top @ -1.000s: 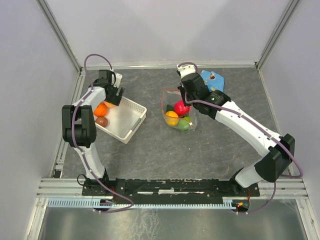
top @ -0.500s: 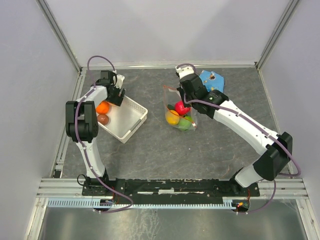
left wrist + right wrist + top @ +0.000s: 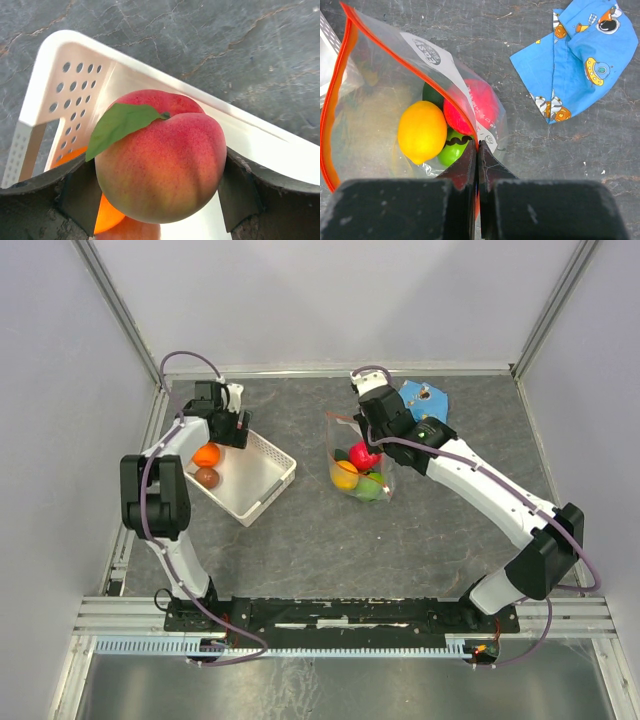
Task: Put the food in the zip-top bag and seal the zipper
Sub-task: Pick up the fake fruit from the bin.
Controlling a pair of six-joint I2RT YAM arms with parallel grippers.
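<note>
My left gripper hangs over the far corner of the white basket. It is shut on a red-and-yellow peach with a green leaf, held between both fingers. An orange and a brownish fruit lie in the basket. My right gripper is shut on the red-orange zipper strip of the clear bag, holding its mouth up. A yellow fruit, a red-pink one and a green one with a dark zigzag lie inside.
A blue printed cloth lies on the grey table behind the right gripper and shows at the upper right in the right wrist view. Metal frame rails run along the table's left and far edges.
The right gripper has barely moved, and the bag looks much the same. The left gripper has turned a little; it stays over the basket's far corner.
</note>
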